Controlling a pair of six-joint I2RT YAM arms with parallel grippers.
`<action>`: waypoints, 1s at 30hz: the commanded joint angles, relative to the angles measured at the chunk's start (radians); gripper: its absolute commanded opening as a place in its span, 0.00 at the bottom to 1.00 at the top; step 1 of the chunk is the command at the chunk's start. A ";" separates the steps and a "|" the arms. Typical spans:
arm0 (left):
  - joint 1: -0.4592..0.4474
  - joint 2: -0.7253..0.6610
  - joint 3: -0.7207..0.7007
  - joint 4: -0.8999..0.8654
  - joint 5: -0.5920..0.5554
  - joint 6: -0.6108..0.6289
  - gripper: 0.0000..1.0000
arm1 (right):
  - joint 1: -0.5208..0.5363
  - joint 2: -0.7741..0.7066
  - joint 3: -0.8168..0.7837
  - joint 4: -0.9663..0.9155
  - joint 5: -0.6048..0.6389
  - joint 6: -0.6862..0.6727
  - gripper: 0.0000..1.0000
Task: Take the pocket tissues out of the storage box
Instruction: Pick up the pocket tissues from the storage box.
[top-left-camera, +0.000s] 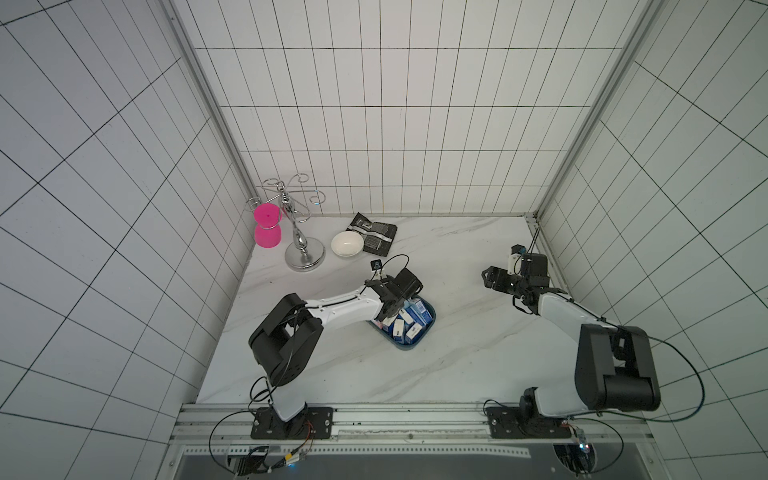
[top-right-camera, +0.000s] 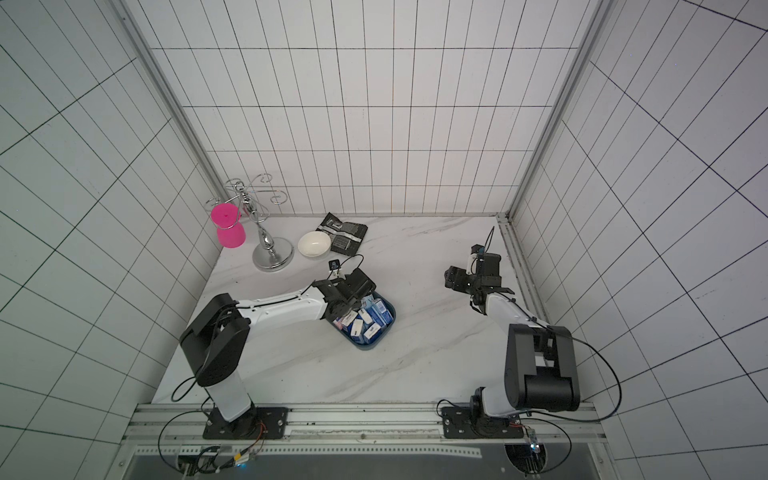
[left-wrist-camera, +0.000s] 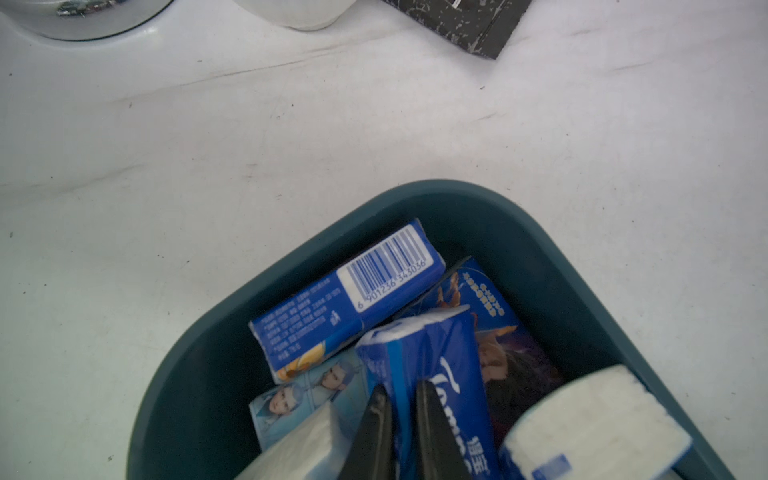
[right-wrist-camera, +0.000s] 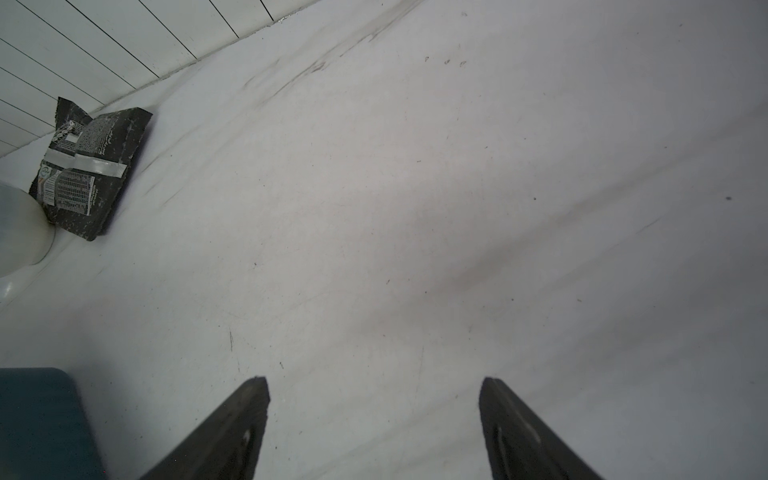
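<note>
The dark teal storage box (top-left-camera: 409, 343) (top-right-camera: 365, 345) lies mid-table, filled with several blue, light blue and white pocket tissues (top-left-camera: 411, 321) (top-right-camera: 368, 320). My left gripper (top-left-camera: 391, 311) (top-right-camera: 345, 309) reaches down into the box's left end. In the left wrist view its jaws (left-wrist-camera: 403, 395) are nearly shut in front of a dark blue packet (left-wrist-camera: 440, 353) with white script, which stands on edge. A barcode packet (left-wrist-camera: 365, 291) leans against the box wall (left-wrist-camera: 436, 191) beyond it. My right gripper (top-left-camera: 488, 279) (top-right-camera: 451, 279) (right-wrist-camera: 374, 382) hovers open over bare table, right of the box, holding nothing.
At the back left stand a chrome hook stand (top-left-camera: 303, 249), a pink cup (top-left-camera: 266, 226), a white bowl (top-left-camera: 346, 243) and a black-and-silver pouch (top-left-camera: 376, 237) (right-wrist-camera: 89, 166). Tiled walls close the table on three sides. A corner of the box (right-wrist-camera: 41, 415) shows beside the right fingers.
</note>
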 joint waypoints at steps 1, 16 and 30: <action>-0.006 -0.008 -0.021 -0.004 0.008 -0.002 0.06 | 0.011 0.019 0.055 -0.006 -0.010 0.012 0.84; -0.033 -0.091 0.192 -0.117 -0.102 0.105 0.06 | 0.028 0.047 0.082 -0.027 -0.013 -0.002 0.84; -0.074 0.158 0.501 0.034 0.110 0.231 0.07 | 0.011 0.046 0.078 -0.012 0.104 0.061 0.85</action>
